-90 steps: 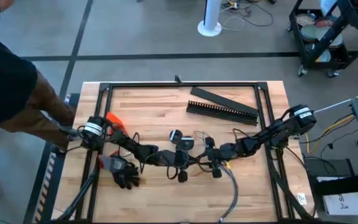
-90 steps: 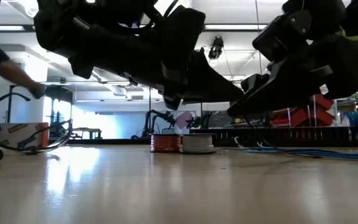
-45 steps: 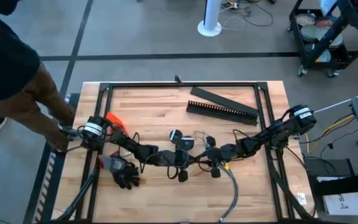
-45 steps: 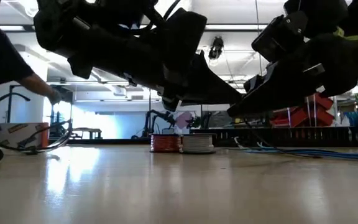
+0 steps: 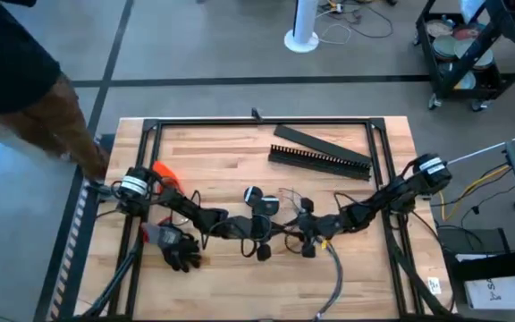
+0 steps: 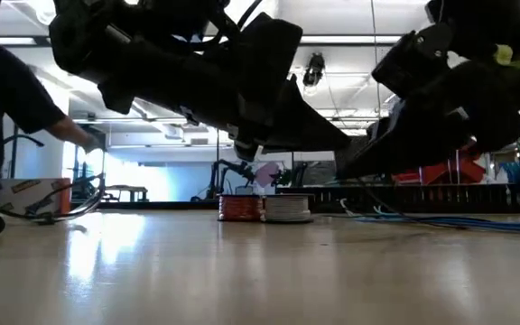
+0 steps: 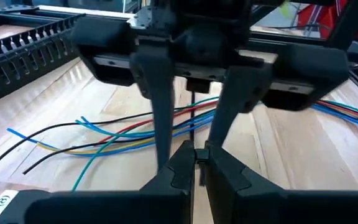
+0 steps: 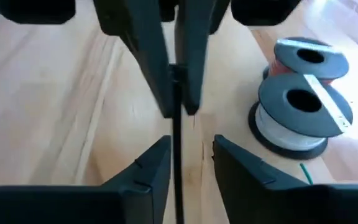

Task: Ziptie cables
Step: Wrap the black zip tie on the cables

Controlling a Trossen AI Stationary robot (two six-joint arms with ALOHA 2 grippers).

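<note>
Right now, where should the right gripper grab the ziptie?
Probably the ziptie on its free length, just past the left gripper, which is shut on it. It sticks out straight between the open fingers of the right gripper, so come head-on and close across it.

comb-toothed duct (image 5: pixel 320 161) and flat black bar (image 5: pixel 316 140) lay at table's far side; wire spools (image 8: pixel 303 106) mid-table; black glove (image 5: pixel 180 252) near left edge.

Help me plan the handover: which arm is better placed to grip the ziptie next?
Right: the right gripper is open astride the ziptie, while the left gripper is shut on it.
</note>
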